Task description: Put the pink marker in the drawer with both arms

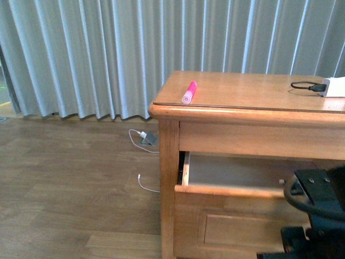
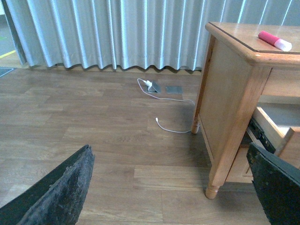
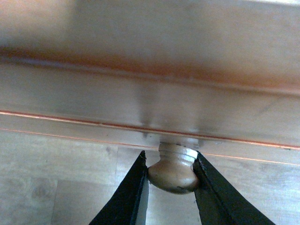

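Upper-centre tabletop (image 1: 248,89), pink marker (image 1: 189,92): likely light, stiff, rolly; pinch mid-barrel. Clamped on drawer knob (image 3: 174,171): right fingers (image 3: 133,197). Spread wide, empty: left fingers (image 2: 56,192).

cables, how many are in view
2. A white cable lies on the floor beside the dresser; a black cable sits on the dresser top by the white block. Others may be hidden.
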